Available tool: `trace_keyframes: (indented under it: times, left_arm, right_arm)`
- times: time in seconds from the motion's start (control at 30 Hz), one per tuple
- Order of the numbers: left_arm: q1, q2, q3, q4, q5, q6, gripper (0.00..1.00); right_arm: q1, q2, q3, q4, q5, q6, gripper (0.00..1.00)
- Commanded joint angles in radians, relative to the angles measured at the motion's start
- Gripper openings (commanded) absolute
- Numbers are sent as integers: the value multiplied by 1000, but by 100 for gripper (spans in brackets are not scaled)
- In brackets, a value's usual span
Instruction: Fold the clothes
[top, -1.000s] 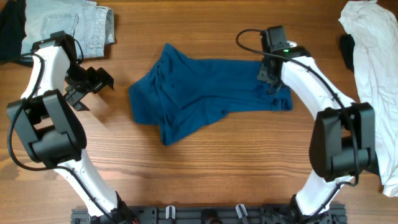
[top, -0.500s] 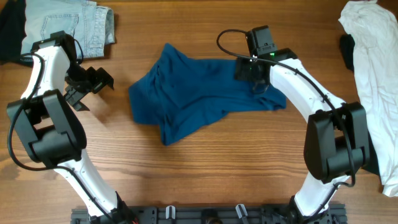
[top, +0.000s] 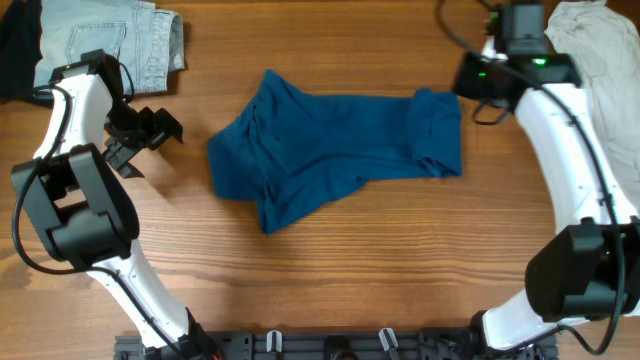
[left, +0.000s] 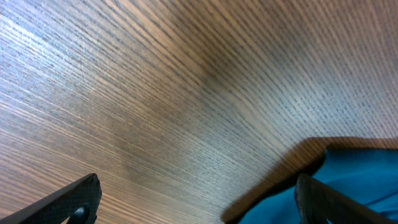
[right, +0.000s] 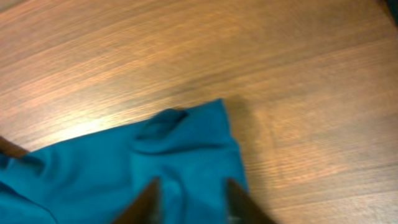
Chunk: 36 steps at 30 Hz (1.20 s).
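Top: left wrist view shows one corner only.
Left end effector: fingers cut by lower edge.
Right end effector: fingers blurred, cut by lower edge.
White garment: runs past right edge.

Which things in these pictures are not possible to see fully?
1. Overhead: denim and white garment are cut by the frame edges.
2. Left wrist: only a corner of the top shows; the bottom edge cuts it.
3. Right wrist: the fingers are blurred, bases cut off below.

Blue top corner (jaws apart)
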Motion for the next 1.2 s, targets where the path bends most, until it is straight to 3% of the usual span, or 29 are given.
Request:
trace_keyframes:
  times: [0.0,0.2,0.5,0.7,0.87,1.17]
  left_arm:
    - [-5,-20,-5,16,-12,5,100]
    - [-5,-20,-5,19,-13,5,100]
    - [-5,-20,-5,15,-13,5,100]
    - [-5,-20,-5,11,-13,5,100]
    - [-5,-20,-5,7,-13,5,100]
    - [-5,-20,-5,3,-13,5,100]
  right_arm:
    - [-23,45,-45,-11,-214,-71,4]
    - [23,107,-177,-17,-389,-132,4]
    - [107,249,-285,34,-299,-121,4]
    - [109,243,-255,47,-294,-114,4]
    - [97,139,-155,36,-269,-95,4]
    - [75,71,-76,82,-269,-95,19]
